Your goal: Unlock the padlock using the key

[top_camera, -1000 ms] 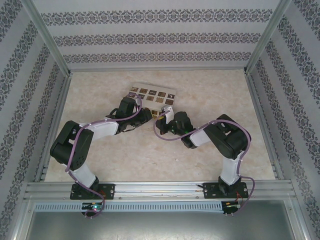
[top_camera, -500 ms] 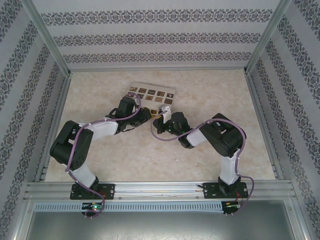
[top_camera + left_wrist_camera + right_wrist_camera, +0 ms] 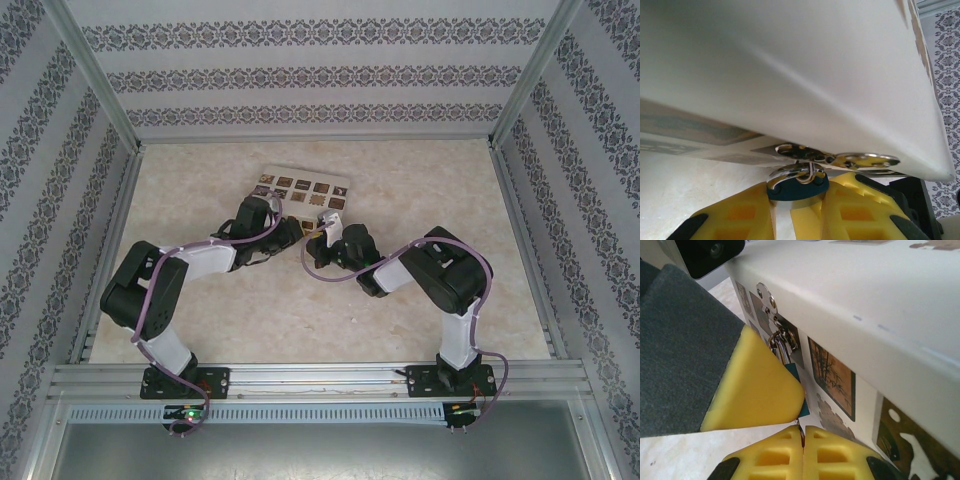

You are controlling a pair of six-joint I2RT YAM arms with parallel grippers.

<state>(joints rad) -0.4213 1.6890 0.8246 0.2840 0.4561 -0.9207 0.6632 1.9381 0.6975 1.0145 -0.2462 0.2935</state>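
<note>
1. The padlock [image 3: 797,187] is tiny, with a blue body and a thin silver shackle [image 3: 799,172]. It hangs from a silver hasp [image 3: 860,160] on the lower front edge of a cream box [image 3: 305,188].
2. In the left wrist view, we see the left jaws pinching the blue body from both sides. A yellow pad [image 3: 740,215] presses against each flank, and the shackle rises between them to the hasp.
3. In the right wrist view, the padlock [image 3: 799,386] shows as a sliver of blue beside one yellow pad of the left jaws [image 3: 757,385]. It sits close against the side of the box.
4. The key [image 3: 801,432] is a thin dark sliver. It stands upright just below the bottom of the padlock. We cannot tell whether its tip is inside the lock.
5. The right jaws are pressed together on the key. Their yellow pads [image 3: 840,455] meet along one seam, and the sliver pokes up from it.
6. The box carries rows of brown picture tiles on its top and side. It lies flat on the worktop [image 3: 300,320], a pale marbled surface.
7. From above, we see the left arm [image 3: 190,262] and the right arm [image 3: 440,270] reaching inward. Their tips nearly meet at the near edge of the box.
8. Walls with grey patterned stripes [image 3: 320,75] enclose the worktop on three sides.
</note>
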